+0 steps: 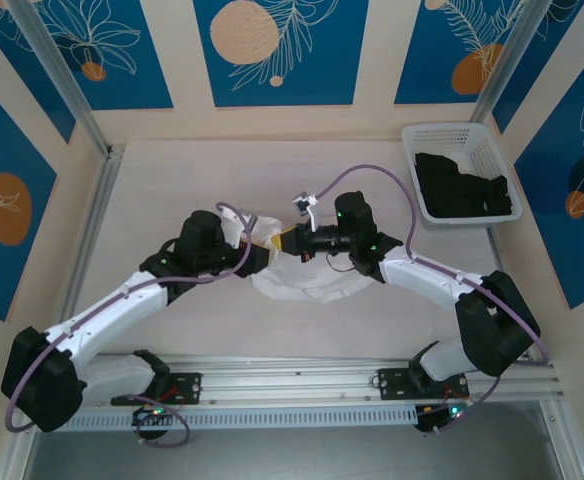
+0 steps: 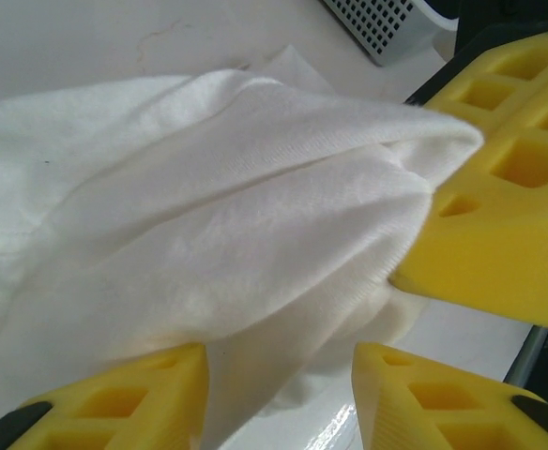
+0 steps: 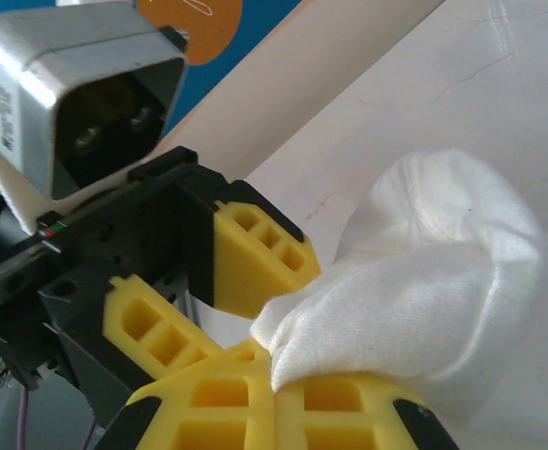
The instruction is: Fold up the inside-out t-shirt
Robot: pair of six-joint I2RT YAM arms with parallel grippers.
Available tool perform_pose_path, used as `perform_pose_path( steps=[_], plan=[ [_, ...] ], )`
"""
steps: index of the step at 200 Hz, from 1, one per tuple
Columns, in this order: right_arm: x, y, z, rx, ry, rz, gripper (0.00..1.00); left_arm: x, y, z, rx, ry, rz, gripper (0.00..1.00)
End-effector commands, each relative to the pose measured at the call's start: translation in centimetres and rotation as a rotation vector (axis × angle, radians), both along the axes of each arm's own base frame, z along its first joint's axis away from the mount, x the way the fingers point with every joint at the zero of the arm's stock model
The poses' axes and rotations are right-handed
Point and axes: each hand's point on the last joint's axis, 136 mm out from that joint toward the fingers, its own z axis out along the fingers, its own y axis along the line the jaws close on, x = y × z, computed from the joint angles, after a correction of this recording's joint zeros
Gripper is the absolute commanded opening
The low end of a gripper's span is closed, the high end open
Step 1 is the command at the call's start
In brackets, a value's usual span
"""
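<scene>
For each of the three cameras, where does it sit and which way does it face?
Top external: high behind the robot, looking down at the table; left arm, right arm, t-shirt and basket show.
Left wrist: on the left arm, facing the t-shirt; open left pincer below.
Right wrist: on the right arm, facing the left pincer; right pincer shut on the t-shirt.
Shared: both wrist views show the t-shirt and both pincers.

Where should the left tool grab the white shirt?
Grip the raised ridge of the shirt right beside the right tool's pinch, coming from the left arm's side with the left tool's open jaws straddling it. The cloth is pulled up into a narrow peak there; elsewhere it lies spread on the table.
</scene>
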Motion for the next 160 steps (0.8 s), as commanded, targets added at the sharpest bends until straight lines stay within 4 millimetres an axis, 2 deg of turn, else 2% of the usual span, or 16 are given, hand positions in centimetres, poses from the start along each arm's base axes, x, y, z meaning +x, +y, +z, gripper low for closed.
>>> perform_pose_path(
  steps=[1, 11, 31, 47, 72, 99, 127, 160],
  plan=[
    [-0.3, 0.0, 1.7, 0.037, -0.022, 0.019, 0.00, 0.6, -1.5, 2.2, -0.047, -0.057, -0.045, 0.38],
    [-0.3, 0.0, 1.6, 0.036, -0.021, 0.022, 0.00, 1.1, -1.4, 2.0, -0.035, -0.058, -0.029, 0.32],
    [-0.2, -0.3, 1.4, 0.027, -0.019, 0.007, 0.00, 1.5, -1.4, 2.1, -0.027, -0.060, -0.016, 0.12],
    [0.9, -1.1, 0.5, -0.026, 0.000, -0.079, 0.02, 1.2, -1.4, 2.5, -0.042, -0.056, -0.021, 0.00],
    [3.4, -3.2, -2.2, -0.211, 0.041, -0.297, 0.15, 0.1, -1.8, 3.8, -0.117, -0.039, -0.050, 0.00],
    [4.0, -4.5, -3.2, -0.304, 0.019, -0.391, 0.27, -0.7, -1.7, 4.7, -0.177, -0.019, -0.051, 0.00],
    [3.2, -5.1, -2.6, -0.351, -0.077, -0.417, 0.34, -0.7, -1.1, 5.2, -0.200, -0.017, -0.018, 0.00],
    [0.5, -4.4, -1.2, -0.313, -0.241, -0.349, 0.41, -0.4, -0.7, 5.3, -0.205, -0.017, 0.010, 0.00]
  ],
)
